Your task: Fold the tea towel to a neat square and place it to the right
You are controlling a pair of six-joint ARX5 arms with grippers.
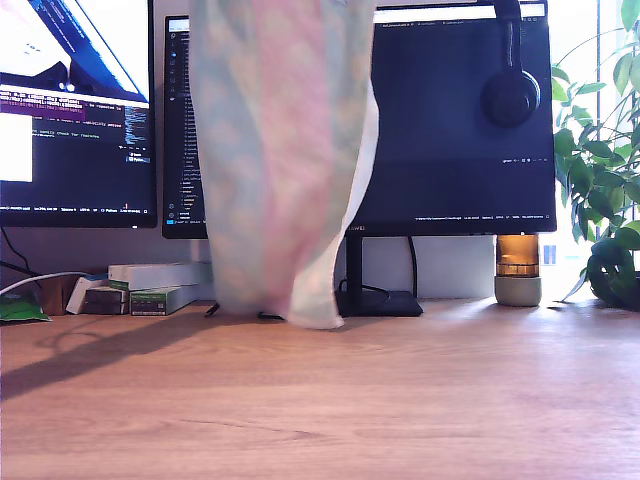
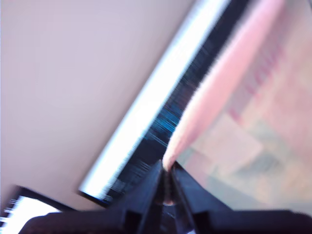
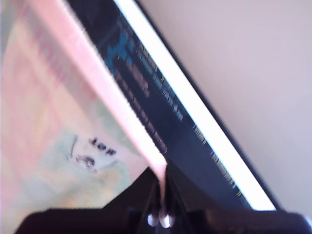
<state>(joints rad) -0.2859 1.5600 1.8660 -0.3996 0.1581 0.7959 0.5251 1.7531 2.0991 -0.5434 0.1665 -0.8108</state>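
Towel held aloft by both tools, hanging above the tabletop's far edge.

The towel hangs as a long vertical drape in front of the monitors, its top passing out of the exterior view and its lower end touching or just clearing the tabletop near the far edge, beside the monitor stand. My first tool is pressed together on a pink edge of the towel; my second tool likewise pinches a pink hem, with a printed label visible on the cloth. Both wrist views are blurred. Headphones hang on a monitor, and a plant stands at the exterior view's right.
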